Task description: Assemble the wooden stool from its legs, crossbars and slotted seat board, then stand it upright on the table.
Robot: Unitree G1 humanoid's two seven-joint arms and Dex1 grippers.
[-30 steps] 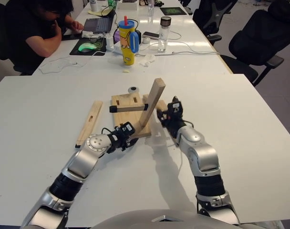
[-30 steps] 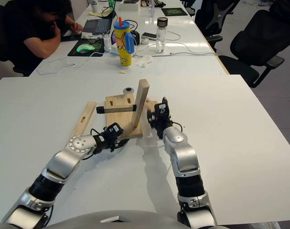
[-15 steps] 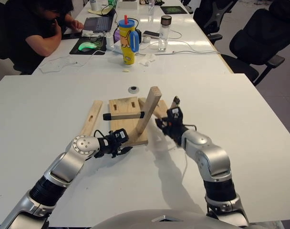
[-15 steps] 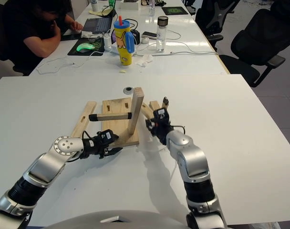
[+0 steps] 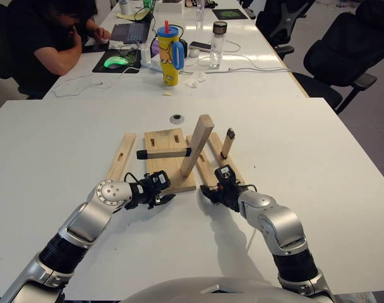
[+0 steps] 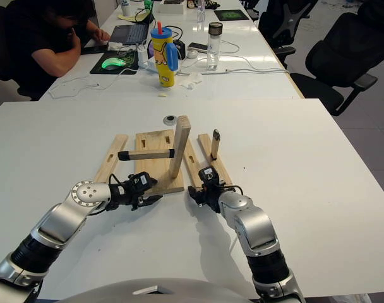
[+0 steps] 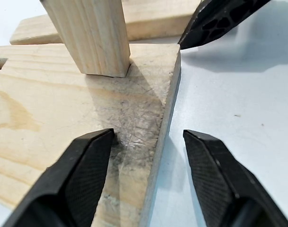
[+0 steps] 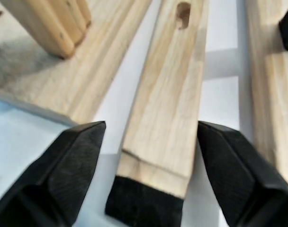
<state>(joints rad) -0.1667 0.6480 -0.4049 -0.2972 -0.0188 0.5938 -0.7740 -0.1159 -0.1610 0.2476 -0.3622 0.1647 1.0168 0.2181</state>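
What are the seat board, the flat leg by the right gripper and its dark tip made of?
Pale slotted seat board: bare softwood by the look; matte, open grain, fuzzy sawn edge.
Pale flat wooden leg: same light wood, unvarnished; long grain lines, one small hole.
Black tip on that leg's end: matte, maybe rubber or paint; cannot tell.

**Colour and Pattern Reference**

The seat board (image 5: pixel 159 165) is pale wood with visible grain. The upright leg (image 5: pixel 198 144) is the same pale wood. The flat leg (image 8: pixel 168 109) is pale wood with a black end. The crossbar (image 5: pixel 167 153) is pale wood with black ends. The surface (image 5: pixel 318 158) is plain white. The left end effector (image 7: pixel 148 182) and right end effector (image 8: pixel 148 177) have black fingers. The cup (image 5: pixel 169 55) is yellow with a blue handle.
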